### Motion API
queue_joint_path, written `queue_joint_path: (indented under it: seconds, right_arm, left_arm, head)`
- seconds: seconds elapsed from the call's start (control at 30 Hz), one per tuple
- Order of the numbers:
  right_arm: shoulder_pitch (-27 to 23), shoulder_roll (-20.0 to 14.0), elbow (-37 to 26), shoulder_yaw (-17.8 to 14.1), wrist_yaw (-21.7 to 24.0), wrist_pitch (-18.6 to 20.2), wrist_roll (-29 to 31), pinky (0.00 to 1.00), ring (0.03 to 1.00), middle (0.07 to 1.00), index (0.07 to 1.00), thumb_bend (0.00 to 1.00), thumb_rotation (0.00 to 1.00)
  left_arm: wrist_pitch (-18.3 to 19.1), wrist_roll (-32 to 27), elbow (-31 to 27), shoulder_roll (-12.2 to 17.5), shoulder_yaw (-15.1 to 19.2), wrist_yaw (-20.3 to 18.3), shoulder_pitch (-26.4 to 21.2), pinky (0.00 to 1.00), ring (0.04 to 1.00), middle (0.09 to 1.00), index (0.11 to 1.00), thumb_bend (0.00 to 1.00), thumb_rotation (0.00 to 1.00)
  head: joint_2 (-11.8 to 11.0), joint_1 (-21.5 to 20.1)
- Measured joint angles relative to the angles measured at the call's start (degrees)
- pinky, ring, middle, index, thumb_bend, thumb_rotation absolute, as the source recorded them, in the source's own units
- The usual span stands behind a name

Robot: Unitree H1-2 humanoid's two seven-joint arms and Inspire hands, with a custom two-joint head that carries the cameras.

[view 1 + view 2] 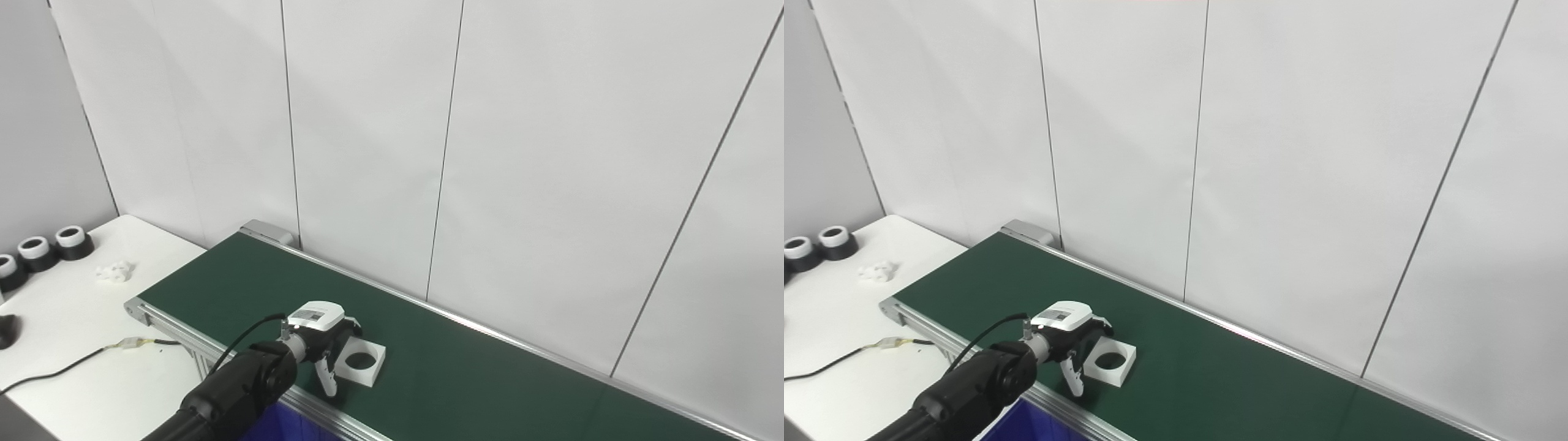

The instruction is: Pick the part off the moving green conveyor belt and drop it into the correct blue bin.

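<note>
left hand (pixel 327 343) beside white part (pixel 364 362), fingers open, green belt (pixel 478 373)

My left arm (pixel 233 389) shows as a thick, matte black, rounded forearm. A thin black cable (pixel 248 337) loops along it to a silver wrist collar. The left hand (pixel 321 343) has a white back plate with a small label, black fingers and a white thumb.
</note>
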Motion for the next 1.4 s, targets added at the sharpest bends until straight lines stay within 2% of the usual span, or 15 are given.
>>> queue_joint_path:
  seconds: [0.33, 0.53, 0.8, 0.97, 1.07, 1.13, 1.17, 1.27, 1.4]
  right_arm:
    - [0.21, 0.41, -0.09, -0.03, 0.03, 0.0, -0.07, 0.73, 0.775, 0.811, 0.879, 0.56, 0.58]
    - [0.2, 0.47, -0.1, 0.02, 0.0, 0.0, -0.13, 0.72, 0.767, 0.808, 0.876, 0.58, 0.6]
    - [0.37, 0.71, -0.12, 0.07, -0.16, 0.0, -0.83, 0.72, 0.765, 0.807, 0.876, 0.57, 0.59]
    - [0.5, 1.02, -0.13, 0.08, -0.17, 0.0, -0.82, 0.73, 0.772, 0.809, 0.878, 0.59, 0.6]
    - [0.57, 1.11, -0.35, 0.07, -0.17, 0.0, -0.82, 0.72, 0.771, 0.808, 0.875, 0.58, 0.59]
    - [0.7, 1.22, -0.75, 0.06, -0.17, 0.0, -0.86, 0.72, 0.77, 0.805, 0.875, 0.59, 0.6]
    - [0.73, 1.27, -0.94, 0.06, -0.17, 0.0, -0.97, 0.71, 0.77, 0.806, 0.875, 0.6, 0.61]
    - [0.73, 1.37, -1.37, 0.0, -0.24, 0.0, -1.24, 0.71, 0.768, 0.803, 0.875, 0.59, 0.61]
    - [0.76, 1.79, -1.37, -0.01, -0.24, 0.0, -1.29, 0.71, 0.761, 0.797, 0.87, 0.61, 0.61]
  left_arm:
    - [-0.08, 0.97, 6.07, -1.61, -4.31, 2.81, -4.55, 0.83, 0.852, 0.869, 0.821, 0.9, 0.05]
    - [-0.08, 0.95, 8.66, -3.47, -5.25, 5.37, -5.94, 0.83, 0.831, 0.844, 0.795, 0.89, 0.08]
    - [-0.09, 0.8, 10.45, -5.2, -6.36, 5.61, -7.61, 0.81, 0.804, 0.82, 0.794, 0.93, 0.09]
    - [-0.28, -0.41, 10.63, -5.73, -6.83, 4.86, -8.02, 0.81, 0.793, 0.787, 0.748, 0.91, 0.06]
    - [-0.99, -1.42, 10.42, -5.78, -7.2, 4.08, -8.11, 0.82, 0.766, 0.73, 0.681, 0.89, 0.03]
    - [-2.41, -1.59, 10.22, -5.77, -7.87, 4.01, -8.06, 0.82, 0.703, 0.654, 0.571, 0.7, 0.03]
    - [-3.23, -1.68, 10.18, -5.75, -8.11, 4.01, -8.07, 0.8, 0.653, 0.585, 0.497, 0.59, 0.01]
    - [-5.45, -2.13, 10.04, -5.69, -8.72, 4.01, -8.03, 0.76, 0.591, 0.527, 0.457, 0.53, 0.0]
    - [-6.24, -2.35, 9.78, -6.07, -9.65, 4.56, -7.95, 0.73, 0.576, 0.523, 0.457, 0.52, 0.0]
  head:
    - [0.18, -0.44]
    - [0.18, -0.79]
    - [0.35, -0.97]
    - [0.53, -1.49]
    - [0.61, -1.76]
    - [0.62, -1.76]
    - [0.62, -2.02]
    - [0.7, -2.29]
    - [0.79, -2.55]
